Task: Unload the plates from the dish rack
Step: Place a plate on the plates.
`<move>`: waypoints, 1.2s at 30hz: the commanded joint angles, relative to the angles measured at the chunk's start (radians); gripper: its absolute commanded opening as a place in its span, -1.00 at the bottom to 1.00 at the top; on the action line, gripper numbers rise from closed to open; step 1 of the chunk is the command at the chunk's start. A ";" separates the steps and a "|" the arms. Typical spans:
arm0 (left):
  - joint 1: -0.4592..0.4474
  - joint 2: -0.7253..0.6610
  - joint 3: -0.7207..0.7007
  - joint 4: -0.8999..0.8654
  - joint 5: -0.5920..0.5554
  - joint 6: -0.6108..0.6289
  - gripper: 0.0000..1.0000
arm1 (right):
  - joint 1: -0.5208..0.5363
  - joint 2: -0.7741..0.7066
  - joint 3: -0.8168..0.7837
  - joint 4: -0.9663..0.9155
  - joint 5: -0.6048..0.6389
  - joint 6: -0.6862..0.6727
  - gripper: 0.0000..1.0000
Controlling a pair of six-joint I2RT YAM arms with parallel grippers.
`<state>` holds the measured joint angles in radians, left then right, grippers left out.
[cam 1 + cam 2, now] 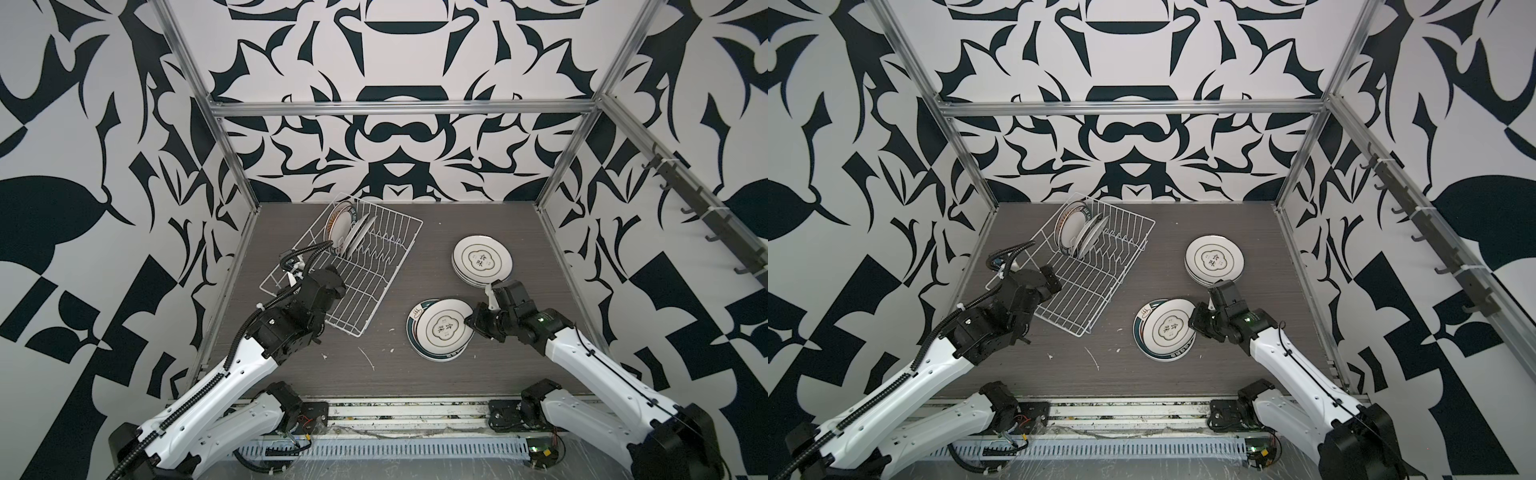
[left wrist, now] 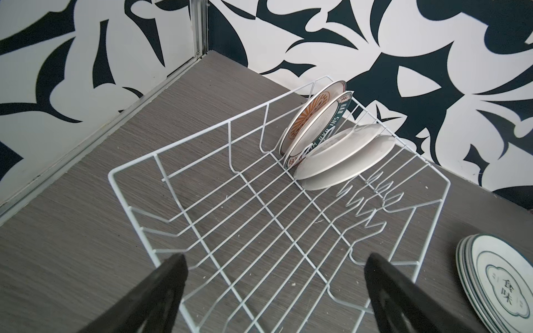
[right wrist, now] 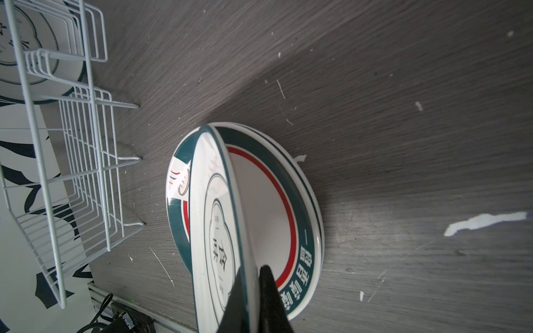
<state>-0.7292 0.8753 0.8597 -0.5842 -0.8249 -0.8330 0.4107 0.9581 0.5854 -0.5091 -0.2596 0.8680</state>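
Work right now, we think, is laying one plate down on a pile. Our right hand (image 3: 253,268) is pinched tight on the rim of a white plate (image 3: 213,207) with Chinese writing inside a cloud shape. That plate is tipped up over a pile of teal-rimmed plates (image 3: 268,201). We cannot tell if its low edge touches the pile. The pile sits near the front edge of the bench (image 1: 436,224), a bit right of the middle.

To do this well, we should tip the plate flat slowly and line it up with the pile. We should let go only when it rests there. Let go too early and it could bang, chip or slide off. We hold only the rim, so a fast swing could make it slip.

Our left hand (image 2: 275,259) is wide open and holds nothing. It hangs over the near end of the dish rack (image 2: 253,213).

The rack lies slanted by the back left corner of the bench. Four plates stand at its far end: a sunburst plate (image 2: 311,115), a teal-rimmed plate (image 2: 339,115) and two white-backed plates (image 2: 343,152). A second pile (image 1: 482,259) lies flat nearer the right edge of the bench.
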 commanded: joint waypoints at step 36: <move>0.004 -0.014 -0.032 -0.069 0.084 0.003 0.98 | 0.170 0.430 0.273 -0.226 0.228 -0.035 0.21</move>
<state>-0.7284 0.8669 0.8398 -0.6407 -0.7597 -0.8345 0.5602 1.3521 0.7902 -0.6689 -0.1066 0.8314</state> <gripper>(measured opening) 0.992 0.600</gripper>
